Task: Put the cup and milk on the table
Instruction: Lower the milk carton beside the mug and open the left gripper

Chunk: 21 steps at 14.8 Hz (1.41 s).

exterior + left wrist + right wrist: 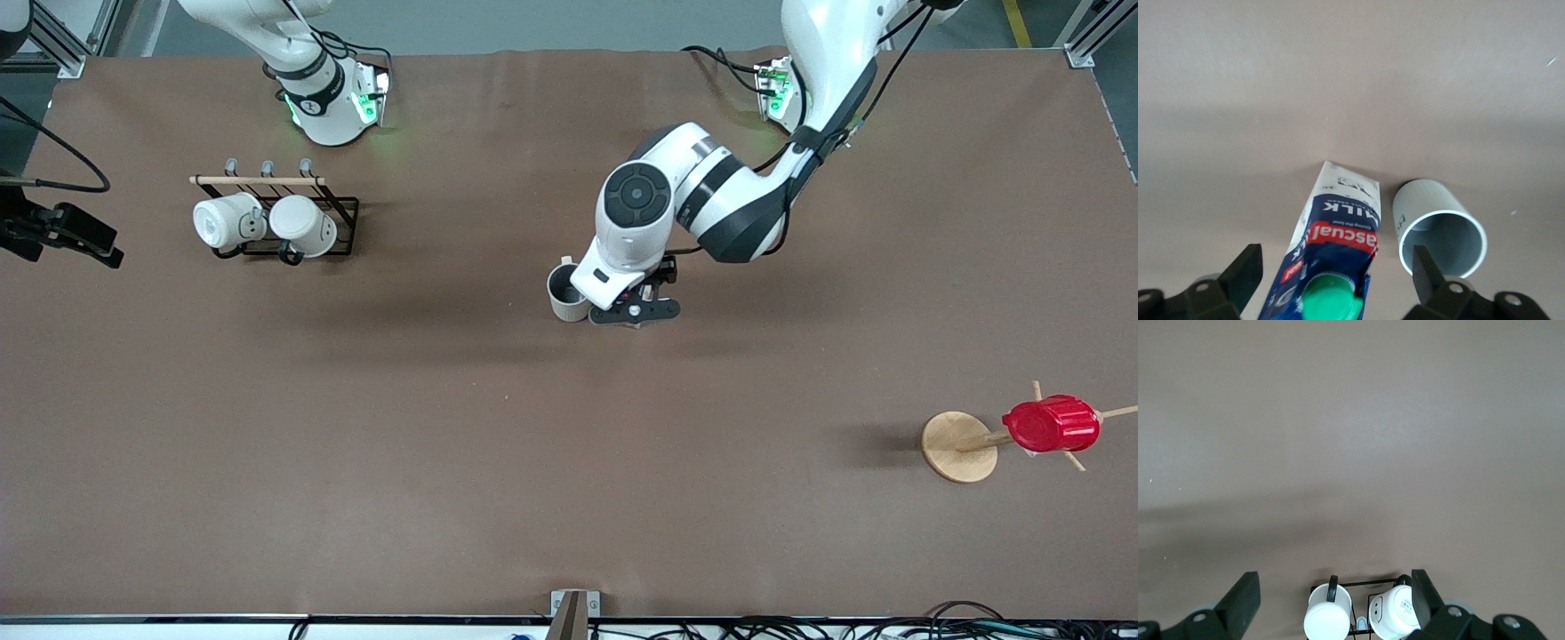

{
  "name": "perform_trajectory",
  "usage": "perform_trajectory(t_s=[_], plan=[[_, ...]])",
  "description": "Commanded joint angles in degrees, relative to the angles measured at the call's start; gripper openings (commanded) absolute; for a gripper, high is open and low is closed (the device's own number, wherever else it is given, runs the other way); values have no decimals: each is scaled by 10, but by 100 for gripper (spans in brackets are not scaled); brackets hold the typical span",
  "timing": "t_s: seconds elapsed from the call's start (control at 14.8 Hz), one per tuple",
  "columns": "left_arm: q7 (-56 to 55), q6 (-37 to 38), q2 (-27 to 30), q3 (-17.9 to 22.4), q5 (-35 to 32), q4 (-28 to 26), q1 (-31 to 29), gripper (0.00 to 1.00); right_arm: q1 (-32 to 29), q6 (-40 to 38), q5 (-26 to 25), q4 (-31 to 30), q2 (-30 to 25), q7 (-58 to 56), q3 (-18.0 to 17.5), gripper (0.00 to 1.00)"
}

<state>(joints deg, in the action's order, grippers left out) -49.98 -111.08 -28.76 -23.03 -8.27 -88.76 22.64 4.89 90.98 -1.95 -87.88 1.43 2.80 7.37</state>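
The off-white cup stands upright on the brown table near its middle. In the left wrist view the cup shows its grey inside, with the blue and white milk carton standing close beside it. In the front view the milk is hidden under the left arm. My left gripper is open just above the milk; in its own view the fingers stand apart on either side of the carton's green cap without touching it. My right gripper waits, open and empty, at the right arm's end of the table.
A black wire rack holds two bright white mugs near the right arm's base; it also shows in the right wrist view. A red ribbed cup hangs on a wooden peg stand toward the left arm's end.
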Motion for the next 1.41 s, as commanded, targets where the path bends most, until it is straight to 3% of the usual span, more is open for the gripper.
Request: perform_trajectory(t_s=[0.0,0.47,0.88,1.01,1.28,1.35], plan=[[-12,20,61,-2,-10,-12,-23,100,-2,-6,11,2,-3,8,-2,100],[1,32,149,-3,-9,-48,-123,100,-2,-8,11,2,-2,7,-1,100],[173,76,210,-3,43,-31,-219,100,-2,-9,11,2,-2,7,0,100],[207,115,226,-3,46,-20,-236,100,-2,-8,11,2,-2,7,0,100],[260,121,250,8,70,-23,-263,100,-2,-8,11,2,-2,8,0,100],[293,122,259,29,81,-25,-263,100,-2,-8,11,2,-2,7,0,100]])
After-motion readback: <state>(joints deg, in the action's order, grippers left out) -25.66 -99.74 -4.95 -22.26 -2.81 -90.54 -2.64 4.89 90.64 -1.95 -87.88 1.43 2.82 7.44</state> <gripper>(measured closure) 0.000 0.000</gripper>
